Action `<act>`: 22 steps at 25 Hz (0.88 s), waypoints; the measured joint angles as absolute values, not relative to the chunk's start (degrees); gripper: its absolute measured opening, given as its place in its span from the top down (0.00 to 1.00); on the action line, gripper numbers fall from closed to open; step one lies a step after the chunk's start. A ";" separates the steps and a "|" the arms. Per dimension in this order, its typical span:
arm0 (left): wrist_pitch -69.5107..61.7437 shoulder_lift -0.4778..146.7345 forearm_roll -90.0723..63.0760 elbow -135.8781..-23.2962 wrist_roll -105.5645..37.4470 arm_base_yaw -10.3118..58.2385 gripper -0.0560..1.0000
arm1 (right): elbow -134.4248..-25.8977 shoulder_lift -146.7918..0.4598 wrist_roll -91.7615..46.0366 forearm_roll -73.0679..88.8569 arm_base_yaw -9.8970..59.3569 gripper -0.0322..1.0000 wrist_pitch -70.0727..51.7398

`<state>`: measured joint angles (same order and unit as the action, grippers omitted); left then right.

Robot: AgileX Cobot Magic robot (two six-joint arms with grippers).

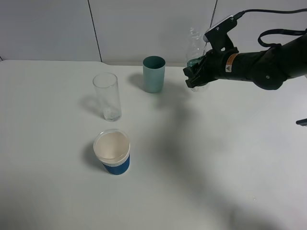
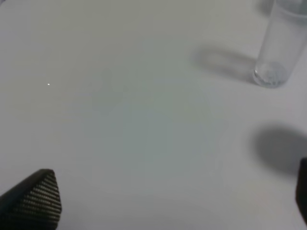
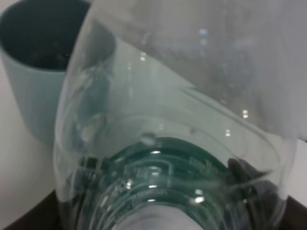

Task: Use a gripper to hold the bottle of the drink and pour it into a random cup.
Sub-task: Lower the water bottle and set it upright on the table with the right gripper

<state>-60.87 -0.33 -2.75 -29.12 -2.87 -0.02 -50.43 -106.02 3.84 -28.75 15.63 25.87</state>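
My right gripper is shut on the bottle, gripping it around the dark green label. The bottle is upright at the back of the table, just right of the teal-green cup. In the right wrist view the clear bottle fills the frame, with the cup close behind it. The drink is colourless and hard to make out through the clear wall. My left gripper is open and empty above bare table; it is out of the exterior view.
A tall clear glass stands left of the teal cup and also shows in the left wrist view. A white cup with a blue sleeve stands nearer the front. The white table ends at a wall behind.
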 joint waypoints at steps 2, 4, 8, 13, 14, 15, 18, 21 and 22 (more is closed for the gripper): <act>-60.87 -0.33 -2.75 -29.12 -2.87 -0.02 0.01 | -50.43 -106.02 3.78 -28.53 15.23 0.44 26.72; -60.87 -0.33 -2.75 -29.12 -2.87 -0.02 0.01 | -50.43 -106.02 3.24 -27.54 14.85 0.44 27.71; -60.87 -0.33 -2.75 -29.12 -2.87 -0.02 0.01 | -50.43 -106.62 0.30 -22.37 14.33 0.44 28.76; -60.87 -0.33 -2.75 -29.12 -2.87 -0.02 0.01 | -50.43 -108.18 -7.55 -9.97 14.23 0.44 28.97; -60.87 -0.33 -2.75 -29.12 -2.87 -0.02 0.01 | -50.43 -108.69 -8.87 -8.27 14.17 0.44 29.22; -60.87 -0.33 -2.75 -29.12 -2.87 -0.02 0.01 | -50.43 -109.18 -9.51 -7.43 14.10 0.44 29.72; -60.87 -0.33 -2.75 -29.12 -2.87 -0.02 0.01 | -50.43 -110.63 -10.49 -6.76 14.10 0.44 32.59; -60.87 -0.33 -2.75 -29.12 -2.87 -0.02 0.01 | -50.38 -111.80 -10.69 -6.87 14.10 0.44 37.01; -60.87 -0.33 -2.75 -29.12 -2.87 -0.02 0.01 | -50.39 -112.33 -10.69 -6.87 14.10 0.44 38.90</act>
